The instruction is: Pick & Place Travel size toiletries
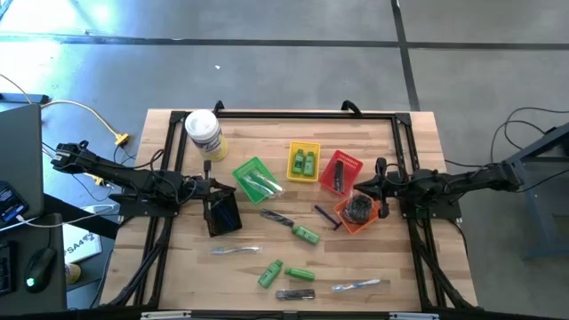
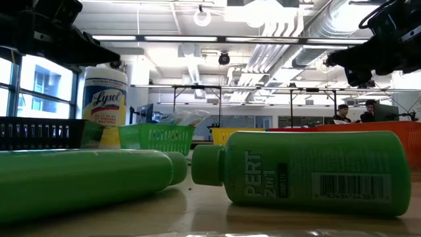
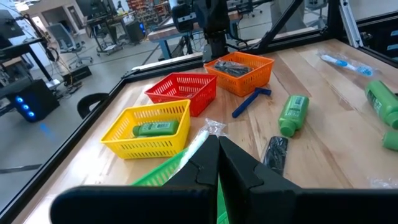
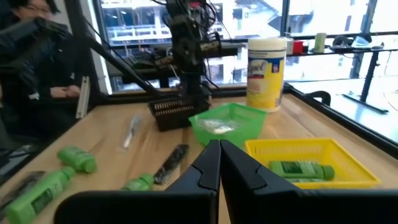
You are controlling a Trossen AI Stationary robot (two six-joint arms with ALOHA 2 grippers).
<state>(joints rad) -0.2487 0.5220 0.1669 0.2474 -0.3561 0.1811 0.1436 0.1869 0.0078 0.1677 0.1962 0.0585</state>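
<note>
Loose toiletries lie on the wooden table: green bottles (image 1: 306, 234) (image 1: 269, 274) (image 1: 300, 274), a dark comb (image 1: 277, 218), a razor (image 1: 327, 216), clear-wrapped pieces (image 1: 236, 251) (image 1: 356, 285) and a dark item (image 1: 294, 294). More green bottles (image 1: 304, 162) lie in the yellow basket, and dark discs (image 1: 358, 208) in the orange one. My left gripper (image 1: 216, 185) (image 3: 217, 142) is shut and holds nothing, hovering by the green basket (image 1: 256, 178). My right gripper (image 1: 378, 184) (image 4: 219, 145) is shut and holds nothing, between the red basket (image 1: 340, 172) and the orange basket (image 1: 357, 213).
A white-lidded wipes jar (image 1: 204, 133) stands at the far left corner. A black basket (image 1: 222, 213) sits under the left arm's wrist. A black frame (image 1: 302, 114) runs round the table's far and side edges. Bare wood shows near the front left (image 1: 169, 276).
</note>
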